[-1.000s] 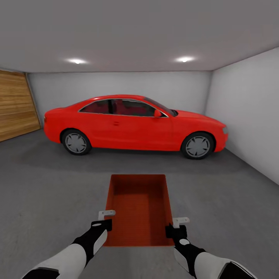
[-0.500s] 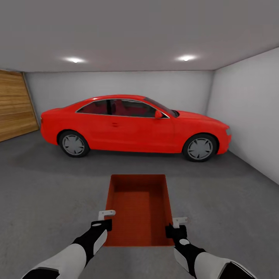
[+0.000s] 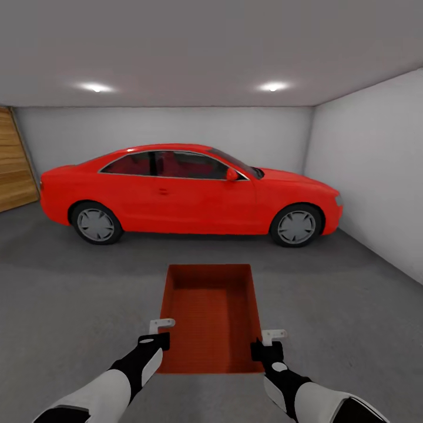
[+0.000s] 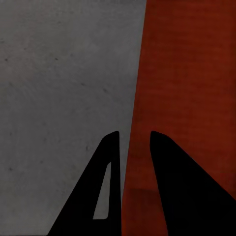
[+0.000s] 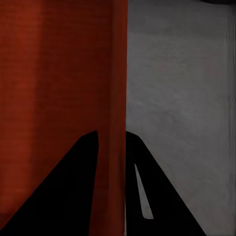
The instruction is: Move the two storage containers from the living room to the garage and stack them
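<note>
The floor (image 3: 70,294) is a dark grey, speckled, concrete-like surface running back to the pale walls. On it, toward its far edge, a red car (image 3: 188,188) stands side-on on its wheels, its nose close to the far right corner. The near stretch of the floor, seen past the held box from both wrist cameras, is plain grey with faint specks.

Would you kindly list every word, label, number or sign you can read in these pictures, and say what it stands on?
None can be read. The container, held by the left gripper and right gripper, bears no print. The car, side-on, shows no plate or badge. The walls, door and floor are unmarked.
</note>
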Robot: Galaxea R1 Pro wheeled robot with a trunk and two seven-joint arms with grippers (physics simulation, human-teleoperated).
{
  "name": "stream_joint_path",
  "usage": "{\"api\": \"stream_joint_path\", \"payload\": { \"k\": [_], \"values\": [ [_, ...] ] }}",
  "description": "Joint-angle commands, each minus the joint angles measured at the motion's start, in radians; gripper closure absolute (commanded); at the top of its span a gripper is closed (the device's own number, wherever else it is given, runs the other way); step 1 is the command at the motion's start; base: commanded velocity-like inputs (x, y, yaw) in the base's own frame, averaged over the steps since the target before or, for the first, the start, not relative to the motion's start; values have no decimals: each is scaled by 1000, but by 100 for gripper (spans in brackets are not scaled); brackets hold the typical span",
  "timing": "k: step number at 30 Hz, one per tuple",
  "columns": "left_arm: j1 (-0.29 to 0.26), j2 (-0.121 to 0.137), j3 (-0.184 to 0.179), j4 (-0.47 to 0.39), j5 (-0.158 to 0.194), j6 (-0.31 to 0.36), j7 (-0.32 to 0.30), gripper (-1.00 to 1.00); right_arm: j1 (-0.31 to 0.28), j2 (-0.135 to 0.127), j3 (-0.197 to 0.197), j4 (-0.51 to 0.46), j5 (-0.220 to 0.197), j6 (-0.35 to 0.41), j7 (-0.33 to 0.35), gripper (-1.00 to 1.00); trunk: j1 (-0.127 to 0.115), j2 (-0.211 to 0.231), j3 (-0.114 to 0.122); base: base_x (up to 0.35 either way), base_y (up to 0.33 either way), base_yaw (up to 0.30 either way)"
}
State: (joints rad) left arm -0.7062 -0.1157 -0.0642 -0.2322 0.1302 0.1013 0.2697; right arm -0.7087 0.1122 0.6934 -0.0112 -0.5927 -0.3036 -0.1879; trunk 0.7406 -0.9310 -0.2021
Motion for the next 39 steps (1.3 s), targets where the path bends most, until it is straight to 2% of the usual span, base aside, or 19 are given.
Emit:
{"api": "stream_joint_path", "payload": {
  "k": [1,31,39],
  "values": [
    [-1,57,61,-10,22,8,9,100,0,0,-29,-1,5,3,-1,100,1,-1,-1,316,0,-266],
    [-1,57,61,-10,22,8,9,100,0,0,-29,-1,5,3,-1,100,1,-1,-1,316,1,-281],
    [-1,57,61,-10,22,8,9,100,0,0,-29,-1,5,3,-1,100,1,-1,-1,316,91,-283]
  ]
}}
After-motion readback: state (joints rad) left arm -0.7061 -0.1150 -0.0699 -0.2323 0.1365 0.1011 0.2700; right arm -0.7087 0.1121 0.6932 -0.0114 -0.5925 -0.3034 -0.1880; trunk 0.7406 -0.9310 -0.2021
